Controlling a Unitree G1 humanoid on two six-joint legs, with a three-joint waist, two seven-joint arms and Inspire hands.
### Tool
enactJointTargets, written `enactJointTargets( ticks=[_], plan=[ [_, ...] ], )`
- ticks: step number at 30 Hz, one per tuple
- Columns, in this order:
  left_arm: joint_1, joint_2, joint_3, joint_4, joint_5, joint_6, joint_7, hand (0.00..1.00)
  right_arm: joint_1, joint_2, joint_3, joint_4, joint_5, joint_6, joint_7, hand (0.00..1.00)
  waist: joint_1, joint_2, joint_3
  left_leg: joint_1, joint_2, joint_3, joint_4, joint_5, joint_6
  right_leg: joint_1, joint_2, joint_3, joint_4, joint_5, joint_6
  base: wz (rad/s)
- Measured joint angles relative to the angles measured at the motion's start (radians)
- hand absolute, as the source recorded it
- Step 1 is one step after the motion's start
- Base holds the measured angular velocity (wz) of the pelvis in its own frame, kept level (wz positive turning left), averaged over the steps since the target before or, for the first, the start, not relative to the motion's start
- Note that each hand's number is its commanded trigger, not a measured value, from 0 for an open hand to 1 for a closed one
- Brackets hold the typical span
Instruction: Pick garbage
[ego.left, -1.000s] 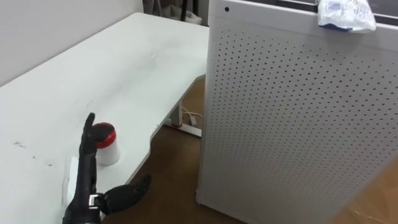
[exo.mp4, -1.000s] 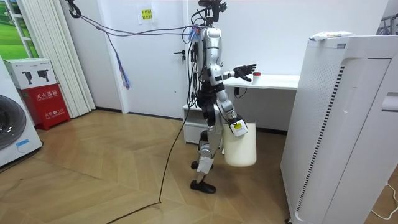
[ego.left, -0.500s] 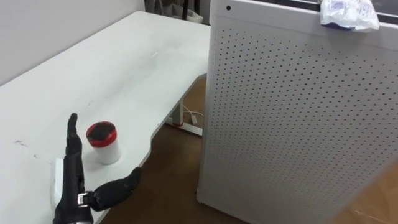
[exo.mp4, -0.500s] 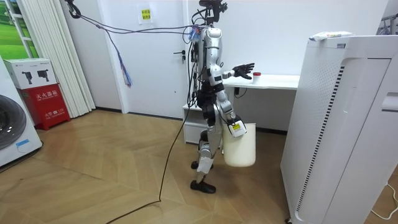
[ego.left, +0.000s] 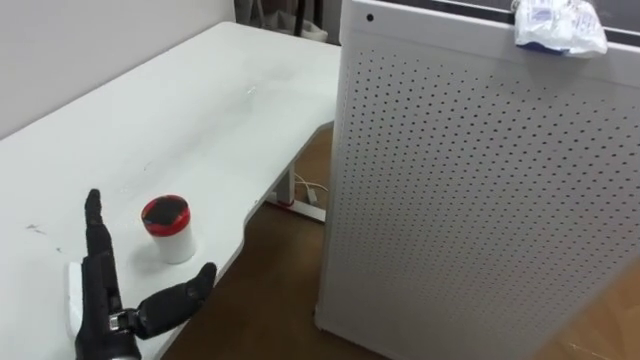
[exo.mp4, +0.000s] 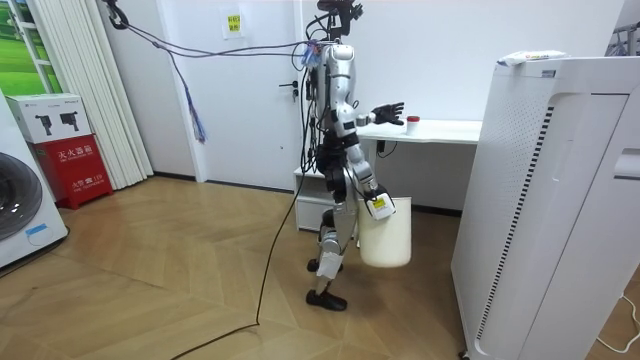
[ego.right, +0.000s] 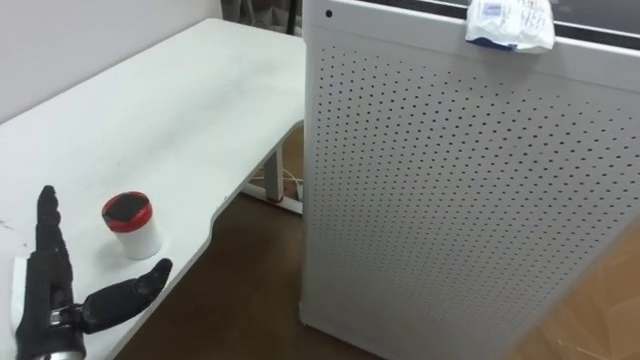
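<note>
While its open left hand (ego.left: 103, 300) hovers over the near edge of a long white table (ego.left: 200, 110), fingers straight, thumb spread wide and nothing in its grasp, the humanoid faces what looks like its next piece of garbage: a small white cup with a red lid (ego.left: 168, 228). The cup stands upright just beyond the hand and to the right of the fingers, untouched, close to the table's curved right edge. Farther right, across a strip of brown wooden floor (ego.left: 270, 290), rises a tall white perforated metal cabinet (ego.left: 480, 200), with a crumpled white-and-blue plastic wrapper (ego.left: 555, 25) lying on its far top edge.

In the room view, the right hand (exo.mp4: 374, 203) hangs low at the robot's side holding a white plastic bucket (exo.mp4: 385, 238).

To take the cup cleanly, the left hand would likely need to shift right and forward so the cup sits between thumb and fingers. It should then close around the white body below the lid, gently enough not to tip the cup off the nearby edge.
</note>
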Motion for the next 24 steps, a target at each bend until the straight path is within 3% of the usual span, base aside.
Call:
enactJointTargets(
  ticks=[4,12,16,24],
  plan=[
    [0.0,-0.002,-0.029,0.073,-0.136,0.019,-0.022,0.0,0.001,0.015,0.001,-0.006,0.001,0.015,-0.001,1.0,-0.003,-0.004,0.0035,0.0,0.001,0.0,-0.001,0.0,0.0,-0.002,0.001,0.0,0.0,0.001,-0.001,0.0],
    [-0.004,0.0,-0.03,0.121,-0.154,0.006,-0.056,0.0,0.006,0.02,0.002,-0.034,-0.001,0.024,-0.003,1.0,0.001,0.013,-0.0039,0.018,0.002,0.025,-0.012,0.0,0.0,-0.002,0.002,0.025,0.001,0.001,0.0,-0.08],
    [-0.04,-0.015,-0.02,0.176,-0.167,0.008,-0.062,0.0,0.01,0.023,0.002,-0.043,-0.005,0.045,-0.001,1.0,-0.005,0.015,-0.004,0.038,0.003,0.028,-0.012,0.0,0.0,0.019,0.002,0.024,0.001,0.001,0.0,-0.01],
    [-0.092,-0.028,-0.001,0.218,-0.196,0.046,-0.053,0.0,0.011,0.022,0.001,-0.045,-0.003,0.091,-0.001,1.0,-0.02,0.025,-0.0012,0.047,0.006,0.04,-0.028,0.002,-0.004,0.026,0.009,0.028,0.0,0.014,-0.005,-0.04]
  ],
)
